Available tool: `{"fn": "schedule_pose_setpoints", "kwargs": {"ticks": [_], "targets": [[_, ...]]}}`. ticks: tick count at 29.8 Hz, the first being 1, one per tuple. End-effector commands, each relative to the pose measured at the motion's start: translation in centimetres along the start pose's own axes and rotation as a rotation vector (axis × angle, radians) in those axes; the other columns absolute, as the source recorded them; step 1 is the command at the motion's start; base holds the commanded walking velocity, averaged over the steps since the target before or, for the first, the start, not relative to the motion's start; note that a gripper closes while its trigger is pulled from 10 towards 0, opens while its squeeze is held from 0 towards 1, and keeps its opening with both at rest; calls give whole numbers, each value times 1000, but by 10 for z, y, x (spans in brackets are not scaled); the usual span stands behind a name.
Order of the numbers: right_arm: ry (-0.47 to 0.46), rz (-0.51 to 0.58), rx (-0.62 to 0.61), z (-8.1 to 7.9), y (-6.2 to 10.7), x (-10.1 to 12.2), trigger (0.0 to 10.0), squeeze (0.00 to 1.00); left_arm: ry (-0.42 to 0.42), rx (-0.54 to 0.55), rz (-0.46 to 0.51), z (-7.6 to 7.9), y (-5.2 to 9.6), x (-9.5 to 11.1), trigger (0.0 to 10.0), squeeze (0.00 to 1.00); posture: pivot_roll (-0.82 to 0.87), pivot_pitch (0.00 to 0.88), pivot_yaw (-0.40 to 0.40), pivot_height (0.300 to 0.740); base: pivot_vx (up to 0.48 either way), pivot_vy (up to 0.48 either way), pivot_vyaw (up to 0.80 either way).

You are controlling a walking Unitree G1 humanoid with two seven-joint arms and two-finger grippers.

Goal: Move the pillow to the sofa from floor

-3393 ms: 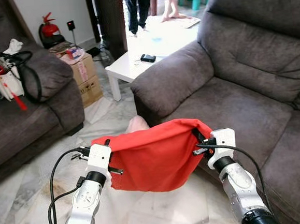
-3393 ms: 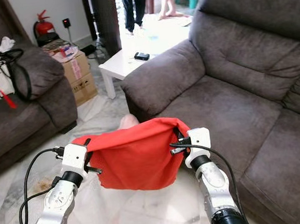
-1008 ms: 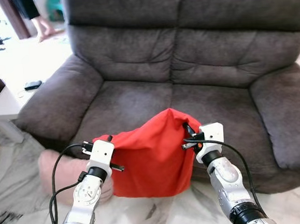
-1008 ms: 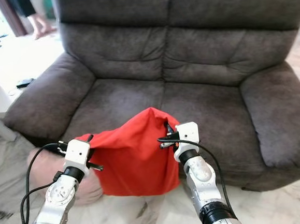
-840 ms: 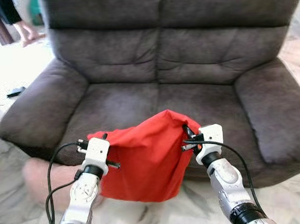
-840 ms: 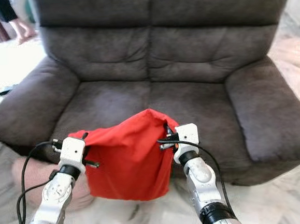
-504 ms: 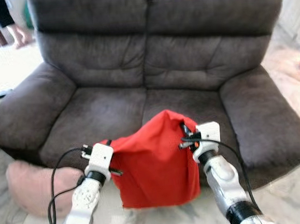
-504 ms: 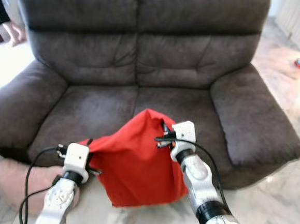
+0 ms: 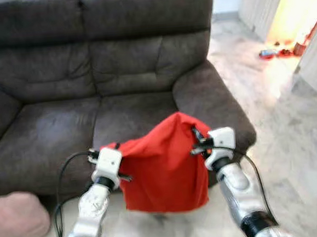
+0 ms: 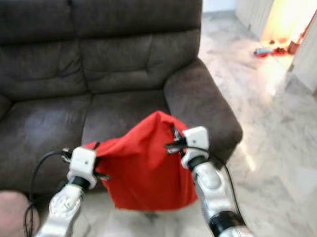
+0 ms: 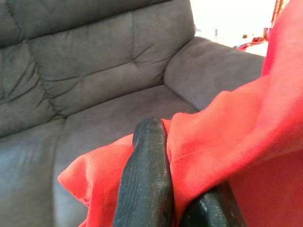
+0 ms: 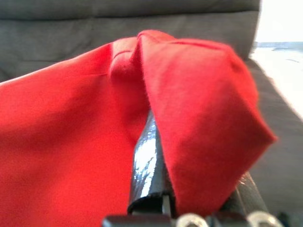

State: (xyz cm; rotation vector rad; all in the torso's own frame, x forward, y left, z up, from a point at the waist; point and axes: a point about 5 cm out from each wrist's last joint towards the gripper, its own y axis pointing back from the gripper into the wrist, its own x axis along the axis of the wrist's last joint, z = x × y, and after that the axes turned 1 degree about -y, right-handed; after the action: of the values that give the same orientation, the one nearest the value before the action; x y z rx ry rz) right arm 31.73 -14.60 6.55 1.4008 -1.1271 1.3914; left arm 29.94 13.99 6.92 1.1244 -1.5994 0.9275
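The left end effector (image 9: 117,161) is clamped on one upper corner of the red cloth (image 9: 161,165); in its wrist view the black fingers (image 11: 146,184) pinch a fold of red fabric between them. The right end effector (image 9: 197,142) is closed the same way on the opposite upper corner, with the cloth draped over its fingers (image 12: 147,163). The cloth hangs limp between the two, held in the air in front of the sofa (image 9: 63,98), just before the front edge of the sofa's right-hand seat cushion and near its right armrest. It is not touching the seat as far as can be told; its lower edge hangs over the floor (image 9: 292,141) at the sofa's foot.

No writing or label can be read on the cloth, the arms or the sofa.

The sofa is a dark grey-brown two-seater with tufted back cushions. On the floor at the sofa's left front corner lies a pink cushion (image 9: 15,220). Beyond the sofa's right armrest, pale marble floor runs toward a brightly lit doorway, where a few small red objects (image 9: 282,49) lie, too blurred to identify. Nothing stands between the cloth and the sofa seat.
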Motion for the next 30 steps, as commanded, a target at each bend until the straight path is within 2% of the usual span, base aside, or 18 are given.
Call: {"fn": "schedule_pose_setpoints", "kwargs": {"ticks": [1,5,9,15,28,30], "targets": [[6,71,35,-11,-9,14,10000,0,-33,27,87,-11,-6,16,10000,0,109,0,-10,740,0,-412,0],[32,76,73,-15,-7,13,10000,0,-29,31,87,-10,-5,16,10000,0,111,6,-12,740,0,-394,0],[49,64,87,-16,-5,11,10000,0,-27,38,82,-11,-3,15,10000,0,111,16,-14,740,0,-298,717],[17,75,86,-16,-6,12,10000,0,-13,51,80,-12,-3,15,10000,0,110,26,-12,740,0,0,98],[46,87,126,-24,-5,13,10000,0,-11,62,85,-13,-1,16,10000,0,113,34,-14,740,0,0,0],[52,86,135,-25,-5,13,10000,0,-8,64,85,-13,-1,16,10000,0,112,34,-15,740,0,0,800]]}}
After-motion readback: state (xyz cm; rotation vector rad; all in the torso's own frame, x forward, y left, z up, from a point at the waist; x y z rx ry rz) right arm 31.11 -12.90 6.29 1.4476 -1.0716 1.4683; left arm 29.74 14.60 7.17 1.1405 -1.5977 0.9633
